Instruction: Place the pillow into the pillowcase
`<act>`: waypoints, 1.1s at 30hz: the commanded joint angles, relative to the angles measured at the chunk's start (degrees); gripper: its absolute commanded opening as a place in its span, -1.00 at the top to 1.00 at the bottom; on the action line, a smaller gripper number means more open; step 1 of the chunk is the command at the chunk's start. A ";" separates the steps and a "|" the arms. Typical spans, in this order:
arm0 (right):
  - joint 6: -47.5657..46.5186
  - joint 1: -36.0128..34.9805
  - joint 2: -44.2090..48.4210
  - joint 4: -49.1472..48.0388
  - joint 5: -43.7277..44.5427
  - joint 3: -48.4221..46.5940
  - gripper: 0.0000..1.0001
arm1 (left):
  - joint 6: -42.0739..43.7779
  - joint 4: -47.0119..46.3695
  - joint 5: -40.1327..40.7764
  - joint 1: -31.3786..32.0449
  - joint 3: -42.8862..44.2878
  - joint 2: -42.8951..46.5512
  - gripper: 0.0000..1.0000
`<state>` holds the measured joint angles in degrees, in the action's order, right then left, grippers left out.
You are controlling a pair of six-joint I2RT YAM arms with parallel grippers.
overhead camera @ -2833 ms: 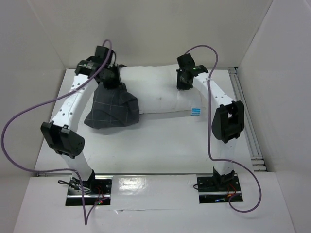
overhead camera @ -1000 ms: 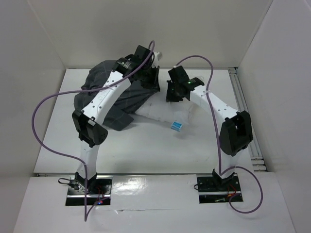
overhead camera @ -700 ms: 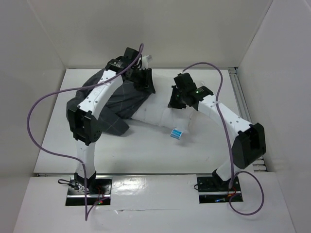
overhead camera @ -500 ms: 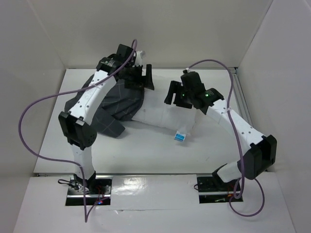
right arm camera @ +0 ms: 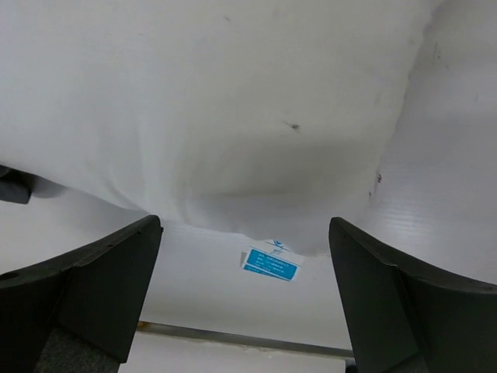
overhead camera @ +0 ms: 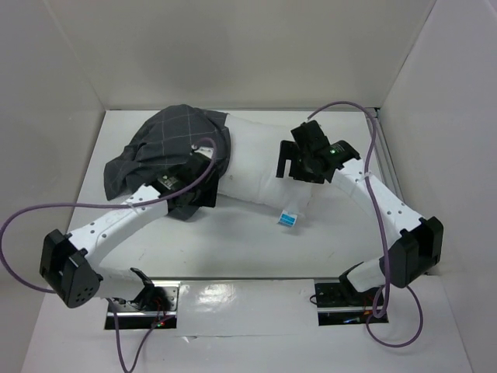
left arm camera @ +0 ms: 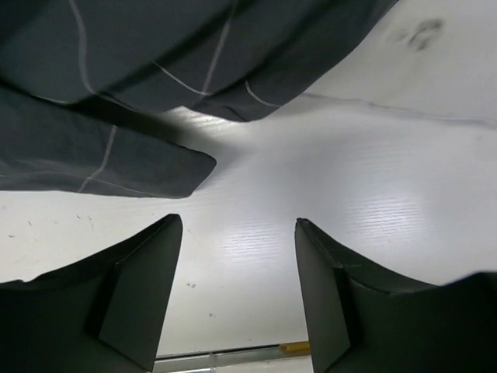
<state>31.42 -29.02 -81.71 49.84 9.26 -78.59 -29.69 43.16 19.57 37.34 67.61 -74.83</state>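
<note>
The dark grey gridded pillowcase (overhead camera: 172, 144) lies bunched over the left end of the white pillow (overhead camera: 260, 167), which runs to the right across the table. The pillow's blue tag (overhead camera: 288, 218) sticks out at its near right corner. My left gripper (overhead camera: 194, 200) hangs open and empty by the pillowcase's near edge; in the left wrist view the pillowcase (left arm camera: 140, 54) fills the top, above the left gripper (left arm camera: 237, 221). My right gripper (overhead camera: 299, 172) stands open over the pillow's right part. In the right wrist view the pillow (right arm camera: 233, 101) and tag (right arm camera: 272, 264) lie beyond the right gripper (right arm camera: 245, 224).
White walls close in the table on three sides. A metal rail (overhead camera: 390, 175) runs along the right edge and another (overhead camera: 248, 279) along the front by the arm bases. Purple cables (overhead camera: 46, 210) loop from both arms.
Both grippers opened and let go of the cloth. The left arm swung back down to the near left. The pillowcase now rests draped over the pillow's left end.
</note>
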 commanded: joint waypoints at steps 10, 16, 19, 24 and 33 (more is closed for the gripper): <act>-1.98 1.77 1.64 2.19 -0.73 2.30 -0.86 | -4.31 -15.20 8.18 1.59 -2.49 -10.33 -0.37; -3.21 3.70 3.58 2.19 -5.38 5.63 -0.86 | -4.07 -13.46 9.69 -1.22 -0.82 -13.41 -0.32; -4.26 5.45 4.63 4.55 -4.78 6.16 -0.89 | -4.06 -13.45 11.10 -1.83 -1.43 -12.89 -0.27; -5.32 9.50 5.25 4.03 -8.37 9.23 -0.91 | -4.67 -14.94 9.88 -3.77 -2.66 -12.89 -0.10; -3.21 7.85 6.47 -9.00 -14.26 18.10 -0.69 | -3.72 -10.98 1.74 -4.30 4.71 -12.81 1.00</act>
<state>27.22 -18.65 -77.34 49.91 -1.45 -63.90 -33.36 32.14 26.72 33.15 68.12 -89.78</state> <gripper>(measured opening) 0.874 0.032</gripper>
